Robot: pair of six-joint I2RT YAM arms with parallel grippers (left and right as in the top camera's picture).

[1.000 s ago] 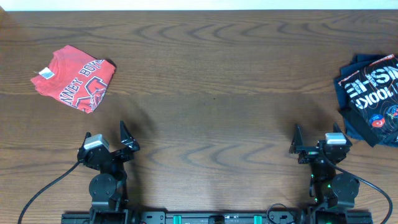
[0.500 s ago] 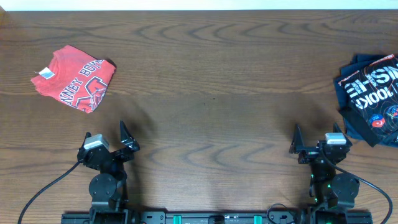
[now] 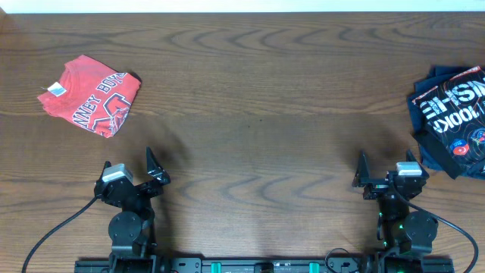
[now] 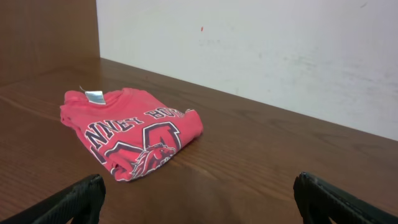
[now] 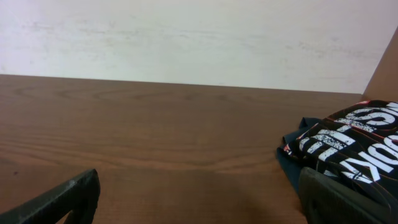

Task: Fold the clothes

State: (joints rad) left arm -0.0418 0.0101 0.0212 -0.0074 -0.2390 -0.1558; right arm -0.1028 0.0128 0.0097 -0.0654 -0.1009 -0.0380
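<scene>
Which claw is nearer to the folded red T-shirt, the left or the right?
Left. The left claw is a little in front of the folded red T-shirt, on the same side. The right claw is far to the other side, by the pile of dark blue printed clothes.

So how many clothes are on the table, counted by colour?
red shirt: 1
dark blue shirt: 1 (crumpled, so I cannot tell if more lies under it)
Total: 2
</scene>
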